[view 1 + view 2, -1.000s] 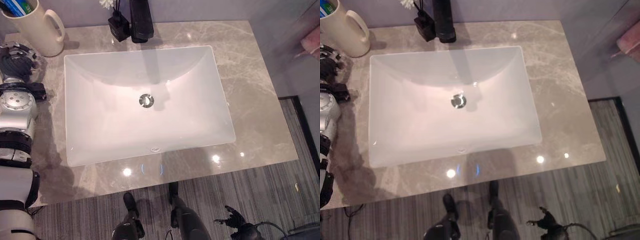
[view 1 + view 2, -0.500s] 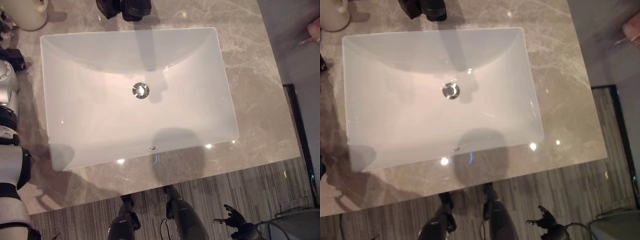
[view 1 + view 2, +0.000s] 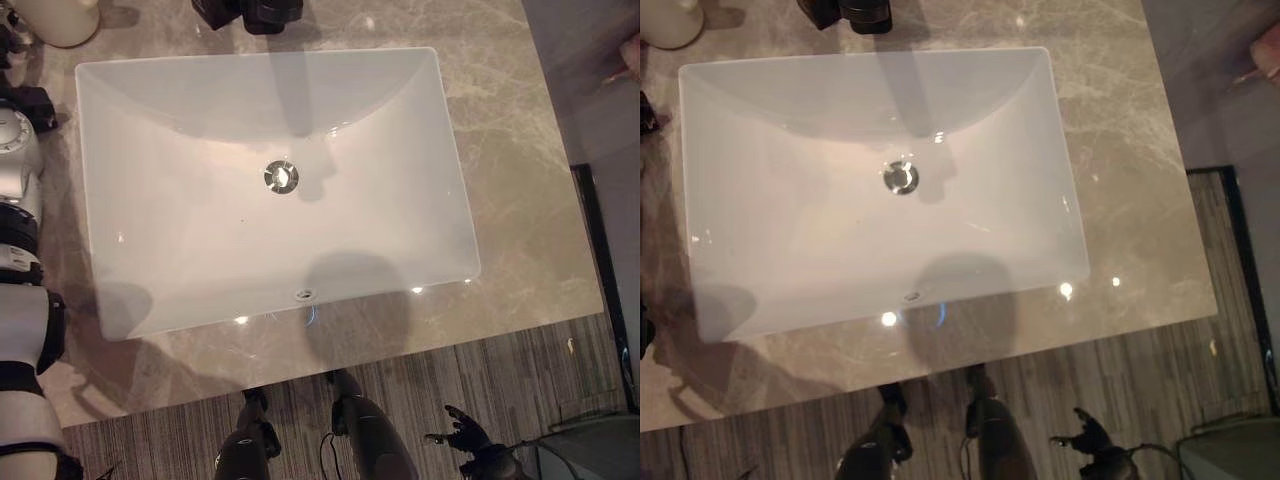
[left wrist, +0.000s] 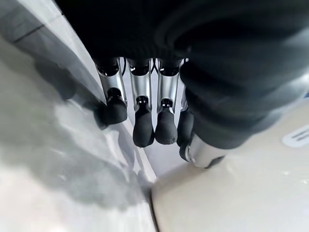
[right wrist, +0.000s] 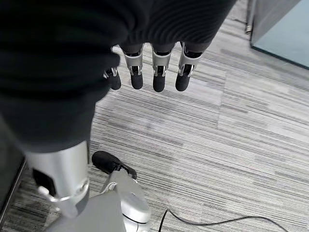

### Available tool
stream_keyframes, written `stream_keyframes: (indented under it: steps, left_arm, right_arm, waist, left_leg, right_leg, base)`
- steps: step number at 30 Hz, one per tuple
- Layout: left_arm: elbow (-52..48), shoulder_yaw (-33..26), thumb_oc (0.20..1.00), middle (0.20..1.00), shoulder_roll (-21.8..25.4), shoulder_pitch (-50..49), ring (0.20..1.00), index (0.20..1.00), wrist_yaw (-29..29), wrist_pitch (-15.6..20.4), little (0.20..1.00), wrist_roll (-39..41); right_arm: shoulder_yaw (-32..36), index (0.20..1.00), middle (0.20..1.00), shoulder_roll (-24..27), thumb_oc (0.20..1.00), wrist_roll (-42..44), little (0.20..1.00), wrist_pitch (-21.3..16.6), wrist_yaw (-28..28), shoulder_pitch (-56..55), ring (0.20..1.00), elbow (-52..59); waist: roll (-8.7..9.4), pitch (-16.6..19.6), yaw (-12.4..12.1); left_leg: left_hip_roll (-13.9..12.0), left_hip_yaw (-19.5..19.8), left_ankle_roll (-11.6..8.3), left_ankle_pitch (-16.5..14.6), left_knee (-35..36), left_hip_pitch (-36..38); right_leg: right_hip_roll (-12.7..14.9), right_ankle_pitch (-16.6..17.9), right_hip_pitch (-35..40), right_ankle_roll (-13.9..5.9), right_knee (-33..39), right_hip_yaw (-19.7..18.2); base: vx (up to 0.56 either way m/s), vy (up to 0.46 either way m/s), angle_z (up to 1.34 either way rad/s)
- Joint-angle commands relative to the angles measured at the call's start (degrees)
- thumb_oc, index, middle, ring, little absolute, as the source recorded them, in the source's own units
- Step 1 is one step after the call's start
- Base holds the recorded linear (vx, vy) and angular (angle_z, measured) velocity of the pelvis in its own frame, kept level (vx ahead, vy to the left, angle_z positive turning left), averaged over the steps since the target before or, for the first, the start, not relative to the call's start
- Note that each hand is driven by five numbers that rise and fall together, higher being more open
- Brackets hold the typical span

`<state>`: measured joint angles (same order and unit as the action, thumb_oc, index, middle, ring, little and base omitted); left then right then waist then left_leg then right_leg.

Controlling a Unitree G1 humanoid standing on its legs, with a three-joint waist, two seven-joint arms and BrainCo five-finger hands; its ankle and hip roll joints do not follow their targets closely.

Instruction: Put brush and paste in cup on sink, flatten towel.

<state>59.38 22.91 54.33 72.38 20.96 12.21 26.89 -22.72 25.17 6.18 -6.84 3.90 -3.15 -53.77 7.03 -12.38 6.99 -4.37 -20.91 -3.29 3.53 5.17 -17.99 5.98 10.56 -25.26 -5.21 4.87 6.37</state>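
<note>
White rectangular ceramic basin (image 3: 200, 230) is sitting sunk into the grey marble countertop (image 3: 510, 200), round chrome drain (image 3: 281, 176) near its centre. Cream ceramic cup (image 3: 55, 20) is standing on the counter at 11 o'clock from the basin, cropped by the frame edge, so its contents can't be told. Black faucet base (image 3: 265, 12) and a small black bottle (image 3: 215, 12) are sitting at 12 o'clock, just beside each other. A bit of pink cloth (image 3: 630, 55) is showing at 2 o'clock, off the counter, too cropped to say if it's the towel.

Left hand (image 4: 145, 104) is hovering over the counter right next to the cup wall (image 4: 241, 193), fingers curled, holding nothing. Right hand (image 5: 154, 72) is hanging down over the grey striped carpet (image 5: 241, 125), fingers relaxed and straight, empty.
</note>
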Motion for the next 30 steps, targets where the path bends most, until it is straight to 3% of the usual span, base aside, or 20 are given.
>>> stream_keyframes:
  steps: [1,20,27,30]
  left_arm:
    - [0.4,1.8,0.2,0.2,-3.2,0.0,0.2,0.2,-2.4,1.6,0.2,0.5]
    - [-0.2,0.1,0.2,0.2,-6.0,-3.8,0.2,0.2,-1.5,1.5,0.2,-3.0]
    - [-4.0,-3.7,0.2,0.2,-6.3,-9.3,0.2,0.2,0.8,1.6,0.2,-5.2]
    - [-11.5,-9.4,0.2,0.2,-5.6,-18.9,0.2,0.2,1.3,3.5,0.2,-3.4]
  right_arm:
    - [1.6,1.0,1.0,4.0,1.0,1.7,1.0,-0.3,0.0,-2.4,1.0,0.0]
    - [1.7,1.0,1.0,5.0,1.0,-0.1,1.0,-0.5,-0.1,-3.3,1.0,-0.3]
    - [1.7,1.0,1.0,4.1,1.0,-0.8,1.0,-0.4,0.3,-3.3,1.0,-1.9]
    - [2.8,1.0,1.0,3.1,1.0,-1.3,1.0,-0.2,0.6,-3.6,1.0,-3.0]
  waist:
    - [-2.69,-0.4,1.3]
    - [-2.81,-0.1,1.4]
    - [-2.89,-0.1,0.4]
    - [-3.14,0.2,-0.9]
  left_leg:
    - [1.2,8.9,0.13,2.0,-0.2,-2.1]
    - [1.1,8.9,-0.15,2.8,-0.2,-2.4]
    - [1.0,9.8,-0.3,2.7,-0.2,-0.4]
    - [1.0,10.5,-0.45,2.1,-0.2,2.6]
  right_leg:
    - [-2.6,2.5,1.9,-3.85,0.1,-1.7]
    - [-2.7,2.7,1.5,-3.52,0.1,-1.5]
    - [-2.7,1.8,3.7,-3.15,0.1,-0.5]
    - [-2.7,0.7,7.1,-2.51,0.1,0.5]
  base:
    - [0.0,0.0,0.0]
    - [0.0,-0.002,-0.01]
    - [0.01,-0.016,0.0]
    - [0.04,-0.057,-0.05]
